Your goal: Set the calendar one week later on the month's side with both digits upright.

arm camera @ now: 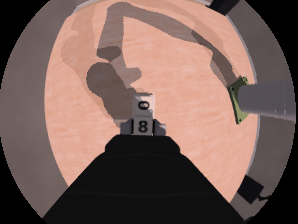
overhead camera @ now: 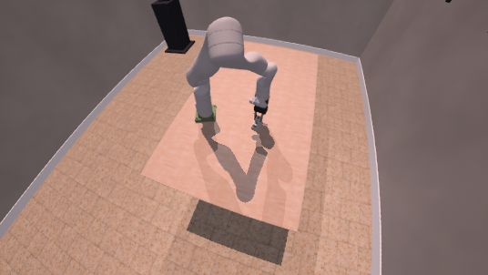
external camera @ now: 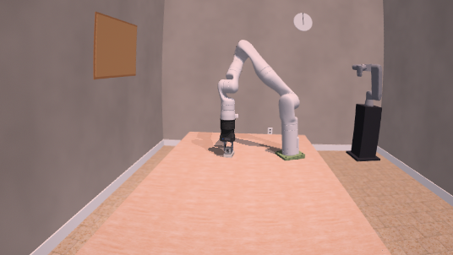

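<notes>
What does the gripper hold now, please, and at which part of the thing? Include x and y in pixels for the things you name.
It cannot be told if anything is held. The cube marked 8 (arm camera: 143, 126) sits between the gripper's (overhead camera: 257, 124) (external camera: 228, 151) (arm camera: 143, 129) fingertips, at its two sides, but firm contact is not clear.
</notes>
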Action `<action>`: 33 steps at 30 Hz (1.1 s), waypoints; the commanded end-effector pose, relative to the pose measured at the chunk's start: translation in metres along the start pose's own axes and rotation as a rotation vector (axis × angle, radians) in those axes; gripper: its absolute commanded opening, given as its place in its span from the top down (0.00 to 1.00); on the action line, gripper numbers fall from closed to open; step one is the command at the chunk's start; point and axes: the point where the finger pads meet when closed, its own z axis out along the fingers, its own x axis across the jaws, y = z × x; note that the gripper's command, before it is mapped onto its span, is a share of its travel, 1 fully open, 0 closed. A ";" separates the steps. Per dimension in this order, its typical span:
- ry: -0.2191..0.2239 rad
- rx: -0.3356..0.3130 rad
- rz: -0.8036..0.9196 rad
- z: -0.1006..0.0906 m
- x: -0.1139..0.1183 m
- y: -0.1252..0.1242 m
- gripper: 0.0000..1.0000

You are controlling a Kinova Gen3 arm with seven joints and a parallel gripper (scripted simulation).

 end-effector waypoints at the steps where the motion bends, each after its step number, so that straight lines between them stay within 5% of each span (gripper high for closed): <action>1: -0.001 0.000 0.000 0.000 0.000 0.000 0.40; 33: -0.001 0.000 0.000 0.004 0.000 0.000 0.40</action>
